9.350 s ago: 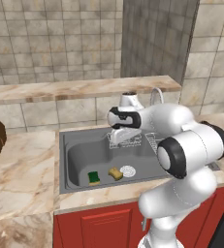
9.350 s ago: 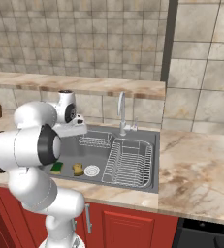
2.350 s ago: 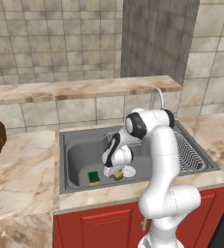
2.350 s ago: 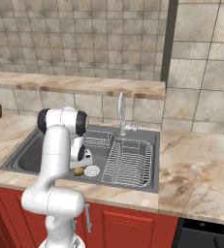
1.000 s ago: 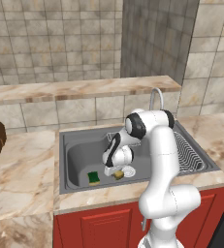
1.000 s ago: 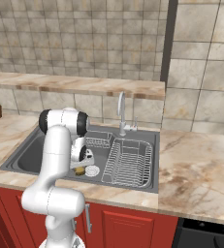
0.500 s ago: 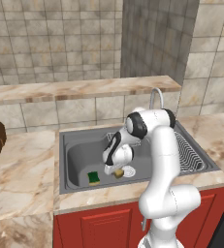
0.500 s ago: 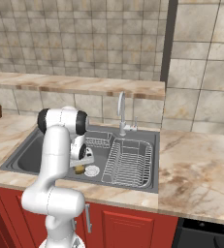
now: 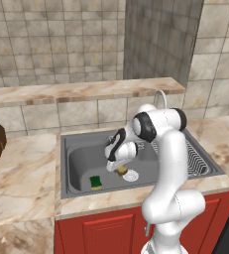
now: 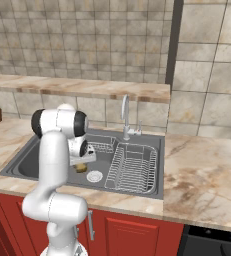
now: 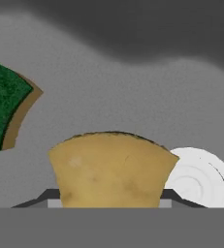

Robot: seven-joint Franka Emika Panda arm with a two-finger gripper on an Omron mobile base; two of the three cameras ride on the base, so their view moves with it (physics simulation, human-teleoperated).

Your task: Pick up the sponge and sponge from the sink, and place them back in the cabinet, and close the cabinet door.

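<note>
Hand view puts the tan sponge [image 11: 111, 169] right at the gripper [image 11: 111, 203], which is pinched on its lower part, a soft, matte block with a thin darker top edge; the grip looks made, so I judge the coming move is a straight lift up out of the sink [image 9: 81, 161]. Beside the tan sponge lies the round white drain [image 11: 200, 177], the green-topped sponge [image 11: 4, 116] with its yellow layer sits on the other side, flat on the dull grey basin floor.
</note>
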